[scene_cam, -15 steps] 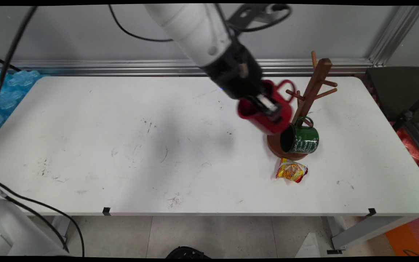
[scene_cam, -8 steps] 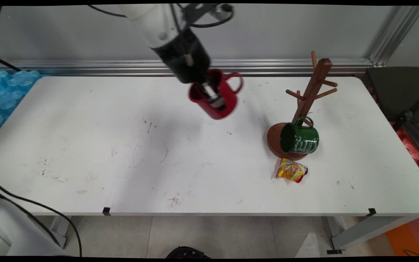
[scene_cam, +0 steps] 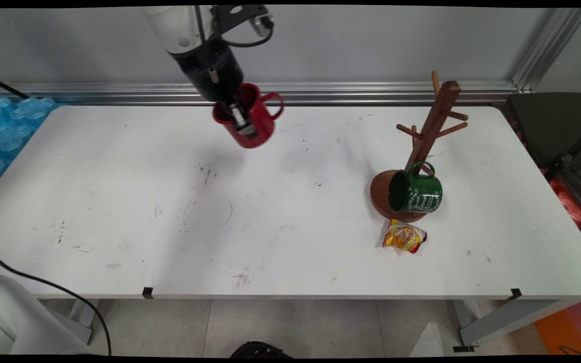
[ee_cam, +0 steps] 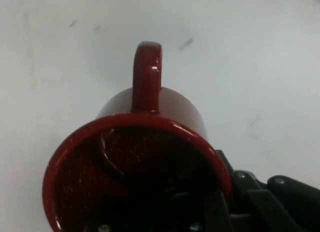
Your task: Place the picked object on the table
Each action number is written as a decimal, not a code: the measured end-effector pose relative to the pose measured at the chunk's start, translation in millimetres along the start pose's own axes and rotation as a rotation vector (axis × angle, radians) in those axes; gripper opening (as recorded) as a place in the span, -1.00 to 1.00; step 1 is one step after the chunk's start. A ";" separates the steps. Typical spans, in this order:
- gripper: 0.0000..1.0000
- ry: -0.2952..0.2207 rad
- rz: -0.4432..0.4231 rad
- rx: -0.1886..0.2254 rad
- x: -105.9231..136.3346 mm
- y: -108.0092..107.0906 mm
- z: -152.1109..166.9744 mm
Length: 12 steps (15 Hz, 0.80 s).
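red mug [scene_cam: 248, 120] gripped by the gripper [scene_cam: 240, 121], lifted above the table [scene_cam: 169, 201] near its far edge.
it is clamped at the rim, tilted; a green mug [scene_cam: 416, 191] is hung on the wooden rack [scene_cam: 434, 121] toward the right edge, a snack packet [scene_cam: 404, 237] just beside.

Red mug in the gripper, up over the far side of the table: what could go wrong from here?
1. The red mug hangs tilted in the air, held by the gripper at its rim only, with one of the fingers inside; it could slip or swing.
2. If it drops, it hits the bare table from a height and may chip or roll.
3. The black cable loops close above the wrist and could snag.
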 end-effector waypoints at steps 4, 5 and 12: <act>-1.00 -0.085 0.023 0.063 -11.9 -27.3 13.7; -1.00 -0.106 0.029 0.073 -14.8 -33.1 18.6; -1.00 -0.242 0.077 0.093 -30.9 -58.9 61.4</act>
